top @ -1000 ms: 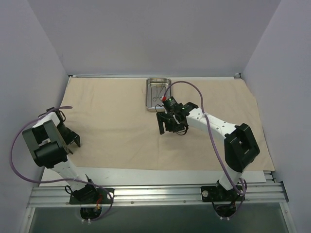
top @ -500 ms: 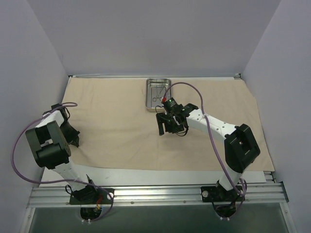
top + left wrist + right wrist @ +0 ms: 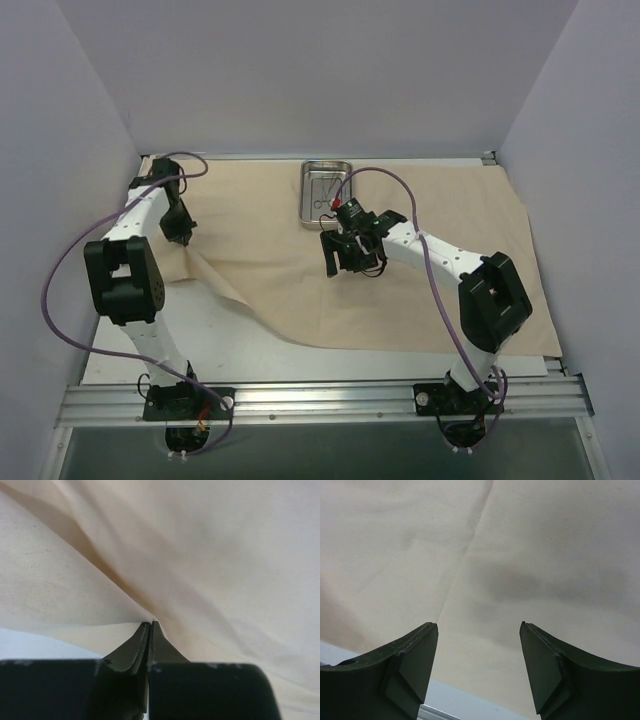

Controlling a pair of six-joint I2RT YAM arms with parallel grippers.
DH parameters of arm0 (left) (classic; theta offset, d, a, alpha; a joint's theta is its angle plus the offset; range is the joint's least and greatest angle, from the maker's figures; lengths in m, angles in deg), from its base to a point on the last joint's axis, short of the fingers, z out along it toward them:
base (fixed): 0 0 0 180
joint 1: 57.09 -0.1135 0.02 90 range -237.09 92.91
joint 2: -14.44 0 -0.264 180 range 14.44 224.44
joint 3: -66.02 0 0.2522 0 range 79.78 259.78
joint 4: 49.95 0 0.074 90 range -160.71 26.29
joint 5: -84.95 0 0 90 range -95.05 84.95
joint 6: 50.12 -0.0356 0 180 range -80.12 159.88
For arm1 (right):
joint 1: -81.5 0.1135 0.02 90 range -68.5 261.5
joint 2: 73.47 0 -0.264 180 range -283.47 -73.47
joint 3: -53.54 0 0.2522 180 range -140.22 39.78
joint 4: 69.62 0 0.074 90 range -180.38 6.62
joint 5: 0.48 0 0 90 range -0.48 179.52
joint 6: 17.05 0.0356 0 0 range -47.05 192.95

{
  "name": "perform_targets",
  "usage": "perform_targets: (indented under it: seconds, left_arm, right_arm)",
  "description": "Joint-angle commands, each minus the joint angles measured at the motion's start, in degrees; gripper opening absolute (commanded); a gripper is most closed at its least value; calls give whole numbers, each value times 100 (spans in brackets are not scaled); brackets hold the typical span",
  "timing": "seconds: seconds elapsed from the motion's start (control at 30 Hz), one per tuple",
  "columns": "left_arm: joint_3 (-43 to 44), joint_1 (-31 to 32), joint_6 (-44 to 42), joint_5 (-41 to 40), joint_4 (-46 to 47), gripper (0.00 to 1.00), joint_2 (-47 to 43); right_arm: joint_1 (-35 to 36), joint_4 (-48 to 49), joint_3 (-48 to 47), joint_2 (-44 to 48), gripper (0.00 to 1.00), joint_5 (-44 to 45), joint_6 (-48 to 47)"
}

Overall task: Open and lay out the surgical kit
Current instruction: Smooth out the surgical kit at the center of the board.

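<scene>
The beige cloth wrap [image 3: 430, 270] lies spread over the table, with its near left corner lifted and drawn toward the far left. My left gripper [image 3: 186, 240] is shut on that fold; the left wrist view shows its tips [image 3: 150, 624] pinching a ridge of cloth [image 3: 210, 555]. The shiny steel tray [image 3: 305, 195] sits on the cloth at the far middle, with thin metal instruments [image 3: 322, 200] inside. My right gripper [image 3: 350, 262] hangs open just in front of the tray, over flat cloth [image 3: 545, 545], with nothing between its fingers [image 3: 479, 626].
Bare white tabletop [image 3: 230, 340] shows at the near left where the cloth has been pulled away. An aluminium rail [image 3: 320, 400] carries both arm bases along the near edge. Grey walls close in left, right and back. Purple cables loop off both arms.
My left gripper closed on the cloth's near left edge and carried it toward the far left, uncovering white table. The right arm barely moved.
</scene>
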Motion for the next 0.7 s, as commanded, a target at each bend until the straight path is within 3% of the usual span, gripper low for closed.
perform_targets:
  seconds: [0.0,0.13,0.23,0.27,0.37,0.57,0.67]
  left_arm:
    - [900,593,-301,50,-9,2,425]
    - [2224,1140,-653,85,-386,5,1512]
    - [3246,1149,-601,121,-1159,32,2112]
    - [3250,1149,-618,121,-1134,47,2062]
    - [2665,1027,-566,-37,-924,71,1476]
    - [1460,0,-346,743,-292,73,420]
    - [1255,-422,-337,1052,-159,73,347]
  right_arm:
    - [-80,-115,-208,-92,68,-42,-106]
    - [-89,-176,-252,-137,68,-86,-141]
    - [-115,-220,-287,-145,68,-51,-202]
    - [-115,-229,-296,-145,68,-34,-211]
    - [-176,-212,-261,-128,68,-25,-194]
    - [-212,-89,-50,-66,68,-86,-167]
    - [-256,-36,-15,-84,68,-121,-185]
